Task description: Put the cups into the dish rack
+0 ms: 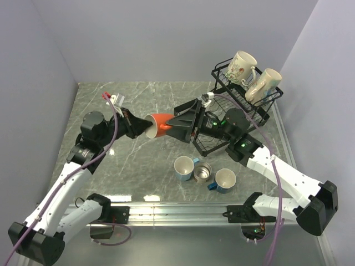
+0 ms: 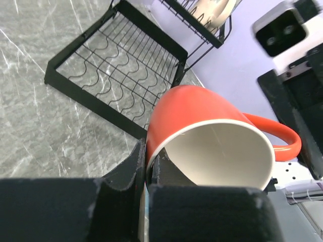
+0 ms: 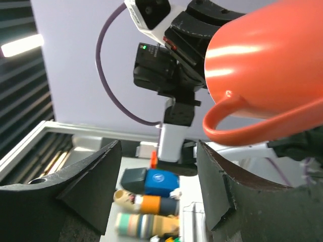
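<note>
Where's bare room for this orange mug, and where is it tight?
Free: the lower slotted tray of the black wire dish rack, and the marble table far left. Crowded: the upper basket with two cream mugs; the near-centre cluster of two blue mugs and a steel cup.

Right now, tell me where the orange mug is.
In the top view the orange mug hangs above mid-table, rim clamped in the left gripper, the open right gripper at its other end, left of the dish rack.
</note>
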Robot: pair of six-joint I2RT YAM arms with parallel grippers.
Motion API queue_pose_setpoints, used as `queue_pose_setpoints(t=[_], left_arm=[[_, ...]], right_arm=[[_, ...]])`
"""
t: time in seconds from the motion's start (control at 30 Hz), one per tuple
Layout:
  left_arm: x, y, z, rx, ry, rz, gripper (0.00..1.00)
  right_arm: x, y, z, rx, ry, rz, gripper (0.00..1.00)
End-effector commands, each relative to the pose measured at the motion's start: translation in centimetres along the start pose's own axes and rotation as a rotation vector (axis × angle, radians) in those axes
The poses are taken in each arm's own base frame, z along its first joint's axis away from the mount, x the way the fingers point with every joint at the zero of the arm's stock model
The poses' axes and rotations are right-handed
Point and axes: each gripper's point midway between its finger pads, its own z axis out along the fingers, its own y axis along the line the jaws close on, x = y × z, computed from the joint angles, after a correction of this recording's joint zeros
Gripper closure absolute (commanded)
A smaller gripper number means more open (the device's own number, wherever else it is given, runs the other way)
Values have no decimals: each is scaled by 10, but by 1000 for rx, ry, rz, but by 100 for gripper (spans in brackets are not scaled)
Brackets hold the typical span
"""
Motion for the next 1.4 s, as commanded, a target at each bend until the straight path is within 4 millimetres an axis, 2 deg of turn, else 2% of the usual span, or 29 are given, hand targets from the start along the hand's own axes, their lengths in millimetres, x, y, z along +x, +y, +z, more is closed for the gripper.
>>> queue_pose_setpoints(t=[0.0,0.2,0.37,0.63,0.87,0.9,0.93,1.03,1.13,1.2,1.23,1.3,1.37], left_arm=[[-49,-40,-19,95,-197,115,99],[-70,-52,-38,68,-276,208,99],[-75,-58,-49,46,-272,284,99],[-75,-68,-58,57,-267,367,99],[-70,-71,-62,64,-263,359,99],[-68,-72,-62,70,-260,359,99],[-67,-71,-62,67,-257,354,99],[-64,-66,-59,47,-238,354,100],[-63,-54,-56,-15,-214,336,94],[-63,-45,-54,-57,-210,316,87],[-61,-42,-53,-67,-208,314,81],[-61,-39,-55,-85,-218,303,77],[-59,-35,-56,-103,-221,290,63]], right_arm=[[12,18,4,-101,53,41,32],[20,10,8,-107,84,89,32],[21,2,8,-99,86,127,32],[22,-3,16,-95,94,146,47],[21,0,23,-112,105,156,80],[22,-2,25,-107,116,158,92],[22,1,25,-115,124,153,99],[22,4,26,-123,120,144,100],[21,9,26,-117,104,115,100],[19,12,25,-108,82,71,100],[17,12,26,-82,73,64,100],[14,16,23,-68,34,-8,100],[7,16,21,-15,-19,-69,100]])
